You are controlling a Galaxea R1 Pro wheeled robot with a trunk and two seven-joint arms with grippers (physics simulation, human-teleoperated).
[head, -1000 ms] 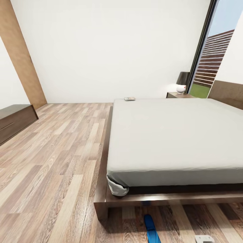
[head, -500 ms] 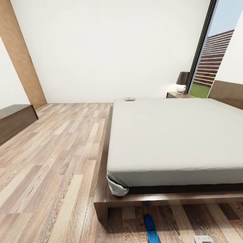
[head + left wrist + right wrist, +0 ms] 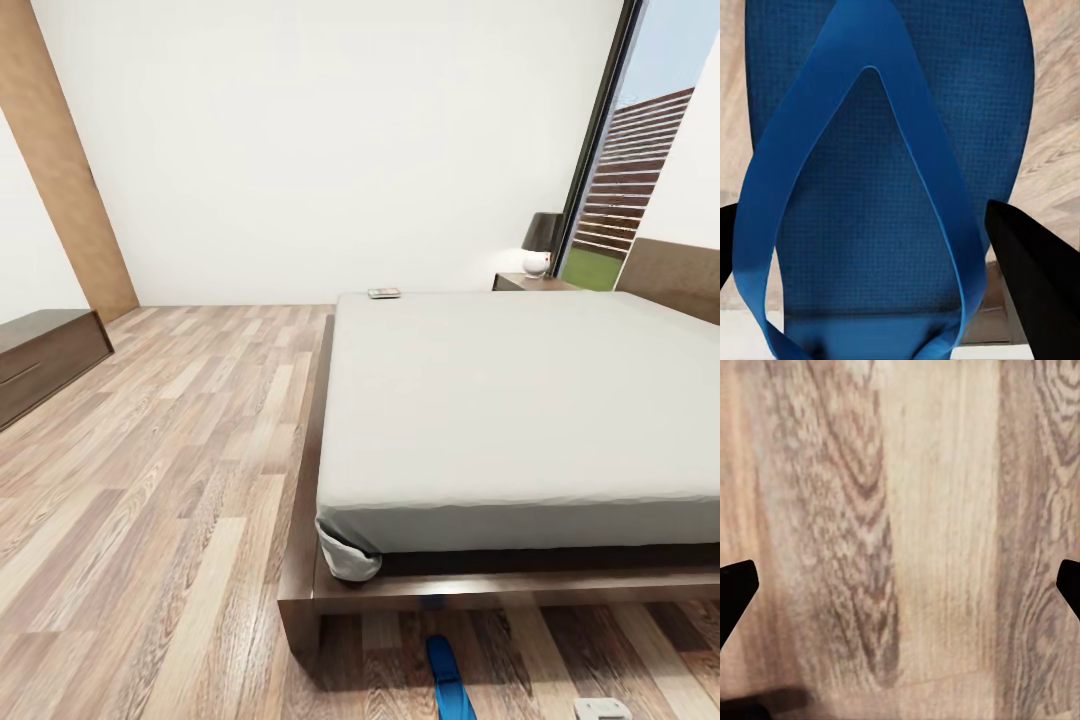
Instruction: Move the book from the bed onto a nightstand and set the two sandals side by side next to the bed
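Note:
The bed [image 3: 520, 400] has a light grey mattress on a dark wooden frame. The book [image 3: 383, 293] lies flat on the mattress at its far left corner. Beyond the bed's far side stands the nightstand [image 3: 528, 282]. A blue sandal [image 3: 449, 680] shows on the floor side of the bed's near frame. In the left wrist view the sandal [image 3: 885, 150] is seen strap side up, and my left gripper [image 3: 859, 217] has a black fingertip against each of its edges. My right gripper [image 3: 907, 570] is open over bare plank floor.
A lamp [image 3: 541, 243] stands on the nightstand by the tall window [image 3: 640, 150]. A low dark dresser [image 3: 40, 355] sits at the left wall. Wide plank floor [image 3: 170, 470] lies left of the bed. A white robot part [image 3: 603, 708] shows at the bottom edge.

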